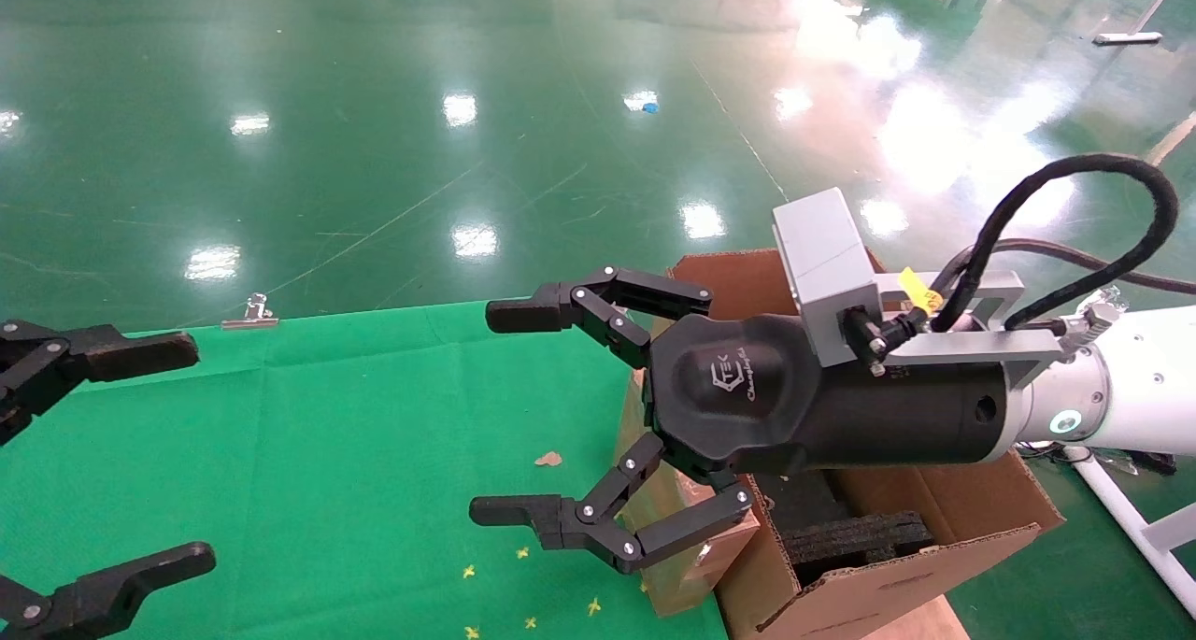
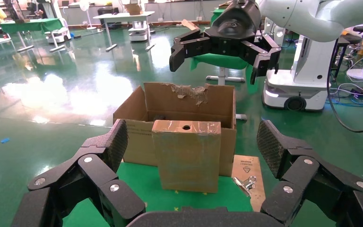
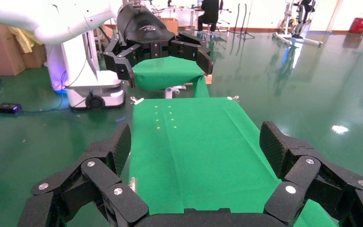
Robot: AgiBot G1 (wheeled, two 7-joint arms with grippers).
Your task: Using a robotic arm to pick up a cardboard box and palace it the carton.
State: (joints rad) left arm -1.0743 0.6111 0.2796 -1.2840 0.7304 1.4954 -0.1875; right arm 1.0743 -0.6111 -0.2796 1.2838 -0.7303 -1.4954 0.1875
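Note:
The cardboard box (image 2: pixel 186 156) stands upright on the green cloth against the carton (image 2: pixel 184 101), its narrow end with the round hole on top. In the head view only part of the box (image 1: pixel 687 575) shows, under the robotic arm. The carton (image 1: pixel 944 514) holds black foam inserts (image 1: pixel 855 537). My right gripper (image 1: pixel 478 414) is open and empty, held above the box and the carton's near wall; it also shows in the left wrist view (image 2: pixel 224 52). My left gripper (image 1: pixel 192 453) is open and empty at the table's left, facing the box (image 2: pixel 194 142).
A green cloth (image 1: pixel 355 453) covers the table. A binder clip (image 1: pixel 250 313) sits on its far edge, another (image 2: pixel 246 182) by a flat cardboard sheet (image 2: pixel 248 165) near the box. A white robot base (image 2: pixel 302 71) stands behind the carton. Glossy green floor lies all around.

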